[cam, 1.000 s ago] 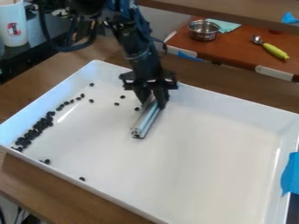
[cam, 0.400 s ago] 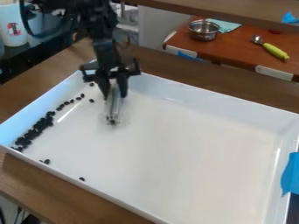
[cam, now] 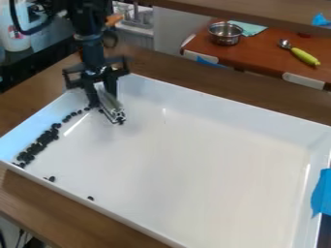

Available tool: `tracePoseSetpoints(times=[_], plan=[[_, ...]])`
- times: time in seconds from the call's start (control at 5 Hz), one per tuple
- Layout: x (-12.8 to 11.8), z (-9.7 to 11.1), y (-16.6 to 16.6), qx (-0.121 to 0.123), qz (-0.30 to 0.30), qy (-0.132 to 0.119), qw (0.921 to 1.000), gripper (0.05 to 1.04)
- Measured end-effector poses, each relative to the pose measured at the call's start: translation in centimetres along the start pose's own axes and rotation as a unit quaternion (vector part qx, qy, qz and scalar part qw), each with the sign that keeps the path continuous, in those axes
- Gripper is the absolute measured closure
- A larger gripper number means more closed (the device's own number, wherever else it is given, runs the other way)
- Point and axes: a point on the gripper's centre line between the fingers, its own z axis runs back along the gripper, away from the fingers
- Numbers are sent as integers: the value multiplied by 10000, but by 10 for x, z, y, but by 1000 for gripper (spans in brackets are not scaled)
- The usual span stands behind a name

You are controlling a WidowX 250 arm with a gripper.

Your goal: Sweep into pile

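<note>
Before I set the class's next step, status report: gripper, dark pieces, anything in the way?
Gripper holding metal bar, upper-left corner of tray. Dark pieces mostly strung along left wall, few strays by front wall. No obstacle seen.

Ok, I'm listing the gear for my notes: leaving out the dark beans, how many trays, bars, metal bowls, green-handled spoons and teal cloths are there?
White tray: 1
Bar, held in the gripper: 1
Metal bowl: 1
Green-handled spoon: 1
Teal cloth: 1
Total: 5
</note>
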Motion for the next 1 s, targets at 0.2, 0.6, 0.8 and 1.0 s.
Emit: tracePoseSetpoints(times=[0.2, 0.6, 0.8, 1.0], plan=[[-8, -4, 14, -81, -115, -308, 9994, 707], [-21, -2, 26, -265, -157, -233, 9993, 707], [-14, 37, 1, -790, 119, -13, 9968, 707], [-13, 50, -19, -995, 209, 34, 9948, 707]])
